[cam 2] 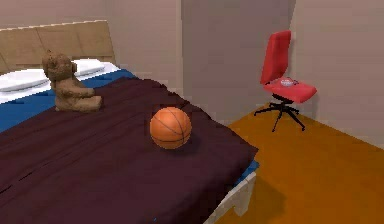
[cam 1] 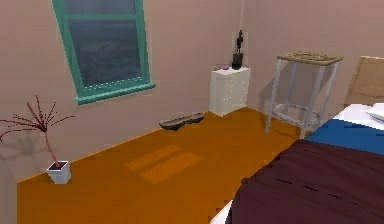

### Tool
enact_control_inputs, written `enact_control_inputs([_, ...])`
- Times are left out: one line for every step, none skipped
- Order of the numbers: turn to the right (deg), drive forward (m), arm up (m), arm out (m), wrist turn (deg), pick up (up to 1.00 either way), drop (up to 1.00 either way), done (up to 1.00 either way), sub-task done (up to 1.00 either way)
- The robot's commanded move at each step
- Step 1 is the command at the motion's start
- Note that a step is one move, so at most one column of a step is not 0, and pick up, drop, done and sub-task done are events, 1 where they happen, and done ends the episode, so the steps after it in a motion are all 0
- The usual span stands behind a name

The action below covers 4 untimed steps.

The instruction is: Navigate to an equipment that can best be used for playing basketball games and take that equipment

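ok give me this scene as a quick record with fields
target: orange basketball, lying on the dark purple bed cover
also on bed: brown teddy bear, near the pillows
beyond bed: red office chair on orange floor
forward view: teal-framed window, white drawers, tall side table, potted plant

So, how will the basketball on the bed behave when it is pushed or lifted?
The basketball is round, so a push would probably roll it. The dark blanket looks soft and may slow it. Its wide curved surface might be hard to grip.
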Motion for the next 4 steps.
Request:
enact_control_inputs([0.0, 0.0, 0.5, 0.0, 0.0, 0.0, 0.0, 0.0, 0.0])
enact_control_inputs([0.0, 0.0, 0.34, 0.0, 0.0, 0.0, 0.0, 0.0, 0.0])
enact_control_inputs([0.0, 0.0, 0.0, 0.5, 0.0, 0.0, 0.0, 0.0, 0.0])
enact_control_inputs([0.0, 0.0, 0.0, 0.0, 45.0, 0.0, 0.0, 0.0, 0.0])
